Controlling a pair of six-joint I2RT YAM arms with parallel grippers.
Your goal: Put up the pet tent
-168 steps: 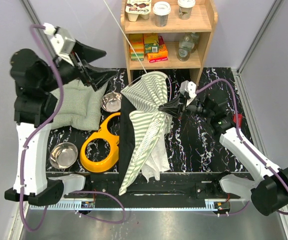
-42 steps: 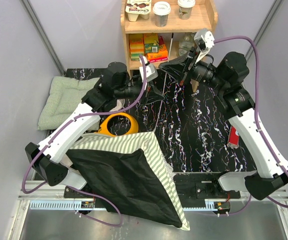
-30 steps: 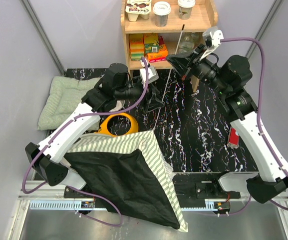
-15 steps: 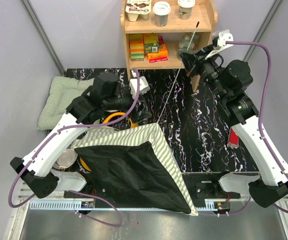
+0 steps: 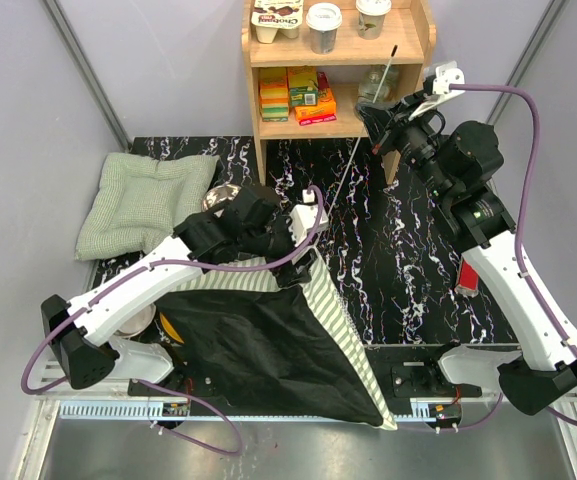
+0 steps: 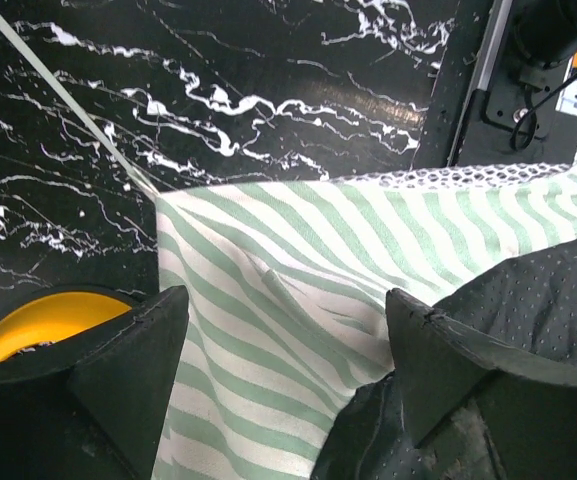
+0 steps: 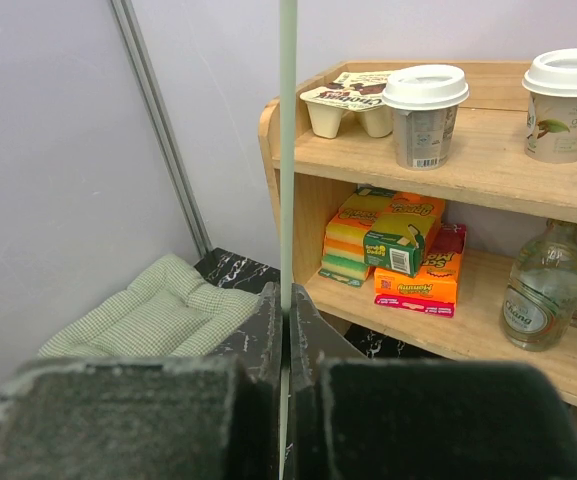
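Note:
The pet tent (image 5: 268, 345) lies at the near left with its dark underside up and a green-and-white striped edge (image 5: 330, 300) along its right side. My left gripper (image 5: 303, 232) hovers over its top corner, open. In the left wrist view the striped fabric (image 6: 268, 280) lies loose between the wide-apart fingers of the left gripper (image 6: 283, 330). A thin white pole (image 5: 360, 145) runs from that corner up to the shelf. My right gripper (image 5: 380, 115) is shut on the pole (image 7: 287, 150), and the right gripper (image 7: 287, 300) is raised in front of the shelf.
A wooden shelf (image 5: 413, 45) with cups, boxes and bottles stands at the back. A green quilted cushion (image 5: 143, 200) lies at the back left, a steel bowl (image 5: 224, 195) beside it. The yellow bowl holder (image 6: 38, 315) peeks out under the tent. A red item (image 5: 468, 275) lies right.
My left arm has swung forward and down over the tent's top corner with its jaws closing slightly. The tent has come down toward the near side. The right arm has lifted the pole higher, then held still.

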